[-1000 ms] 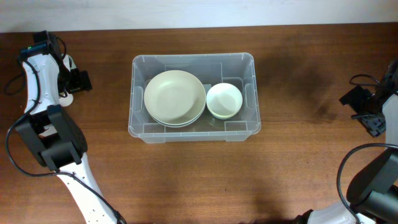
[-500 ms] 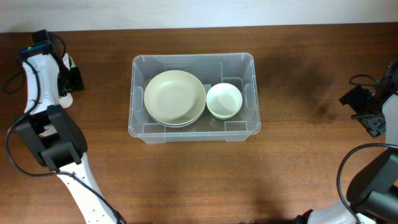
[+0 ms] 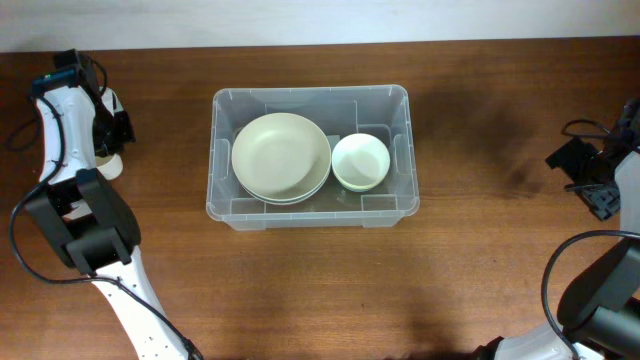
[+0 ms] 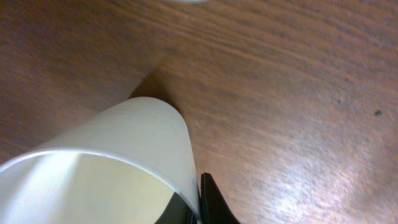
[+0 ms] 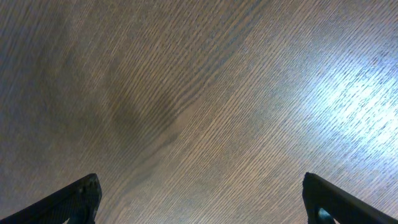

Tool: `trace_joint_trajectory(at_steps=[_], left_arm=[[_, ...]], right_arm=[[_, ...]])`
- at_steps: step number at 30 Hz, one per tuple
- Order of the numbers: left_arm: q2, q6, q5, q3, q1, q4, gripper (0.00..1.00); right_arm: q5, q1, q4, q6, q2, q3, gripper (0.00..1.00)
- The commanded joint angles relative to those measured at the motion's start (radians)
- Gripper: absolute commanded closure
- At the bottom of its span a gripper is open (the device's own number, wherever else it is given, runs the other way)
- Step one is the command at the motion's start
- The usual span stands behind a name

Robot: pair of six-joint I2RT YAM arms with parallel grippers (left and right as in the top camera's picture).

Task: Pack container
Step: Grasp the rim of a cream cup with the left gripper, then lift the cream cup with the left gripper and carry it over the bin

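The container [image 3: 310, 92], a clear plastic bin, stands mid-table. Inside it lie large pale green bowls [image 3: 281, 157] stacked on the left and a small white bowl [image 3: 360, 161] on the right. At the far left, my left gripper [image 3: 117, 130] is shut on the wall of a pale cup [image 4: 124, 143]. One black finger [image 4: 212, 204] is outside the rim and the other is inside. From overhead only a white sliver of the cup [image 3: 105, 160] shows past the arm. My right gripper [image 3: 585, 180] hangs at the right edge, open over bare wood [image 5: 200, 186].
The left arm's base and cable [image 3: 85, 235] fill the front-left corner. The right arm's cable [image 3: 590, 128] loops at the far right. Brown tabletop [image 3: 480, 250] surrounds the bin.
My left gripper's jaws have closed from wide open onto the cup's wall. The right arm, bin and bowls have not moved.
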Motion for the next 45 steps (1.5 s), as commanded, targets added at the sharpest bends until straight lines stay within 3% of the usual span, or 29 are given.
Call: trace_joint_trajectory(at_steps=[1, 8, 24, 36, 45], left_arm=[[-0.013, 0.000, 0.086, 0.008, -0.028, -0.043, 0.99], [-0.101, 0.000, 0.166, 0.014, -0.124, -0.064, 0.99], [-0.417, -0.041, 0.173, 0.126, -0.393, -0.035, 0.99], [-0.380, -0.072, 0.232, 0.116, -0.826, -0.080, 0.99], [-0.282, -0.123, 0.244, 0.116, -0.951, -0.154, 0.99]], right_arm=[[0.005, 0.003, 0.000, 0.005, -0.006, -0.001, 0.01], [0.005, 0.003, 0.000, 0.005, -0.006, -0.001, 0.01], [0.005, 0.003, 0.000, 0.005, -0.006, -0.001, 0.01], [0.005, 0.003, 0.000, 0.005, -0.006, -0.001, 0.01], [0.005, 0.003, 0.000, 0.005, -0.006, -0.001, 0.01]])
